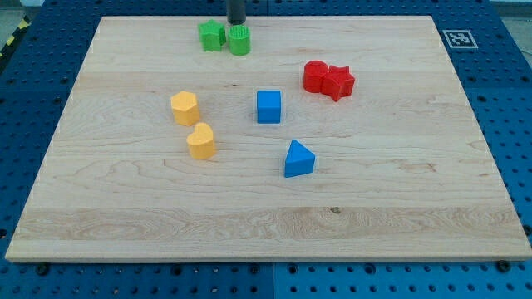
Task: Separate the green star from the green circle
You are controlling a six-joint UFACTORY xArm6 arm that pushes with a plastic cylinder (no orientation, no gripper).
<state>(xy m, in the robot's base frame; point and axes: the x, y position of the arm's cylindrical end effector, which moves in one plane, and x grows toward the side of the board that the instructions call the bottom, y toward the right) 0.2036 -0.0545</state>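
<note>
The green star (212, 36) and the green circle (239, 40) sit side by side, with a narrow gap between them, near the view's top edge of the wooden board (125, 208). The star is on the left, the circle on the right. My tip (237, 23) comes down from the view's top, just behind the green circle, at its upper edge; whether it touches the circle I cannot tell.
A red circle (315, 76) and a red star (338, 82) touch at the upper right. A blue cube (268, 106) and a blue triangle (299, 159) lie in the middle. An orange hexagon (184, 108) and an orange heart (201, 140) lie at the left.
</note>
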